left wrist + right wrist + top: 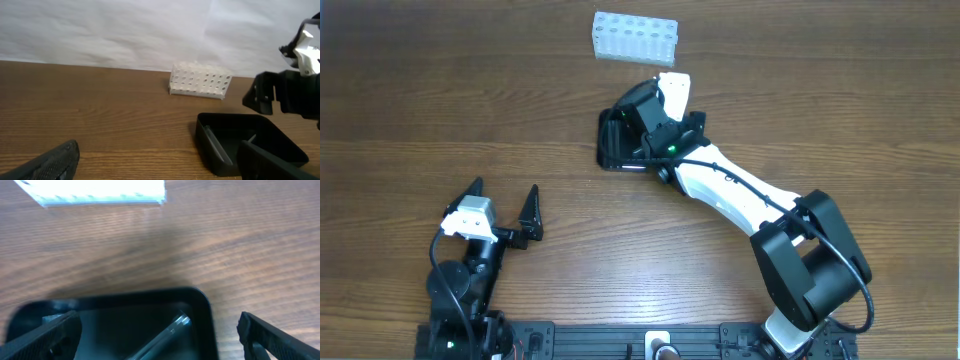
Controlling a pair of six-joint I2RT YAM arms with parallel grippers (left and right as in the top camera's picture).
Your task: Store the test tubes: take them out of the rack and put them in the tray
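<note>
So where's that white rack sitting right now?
In the top view the rack stands near the table's far edge, about mid-width. Its nearest neighbour is the black tray, just on the near side of it and not touching.

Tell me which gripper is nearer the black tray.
Right. The right gripper hangs open directly over the black tray. The left gripper sits well apart from it, open over bare table near its own base.
</note>
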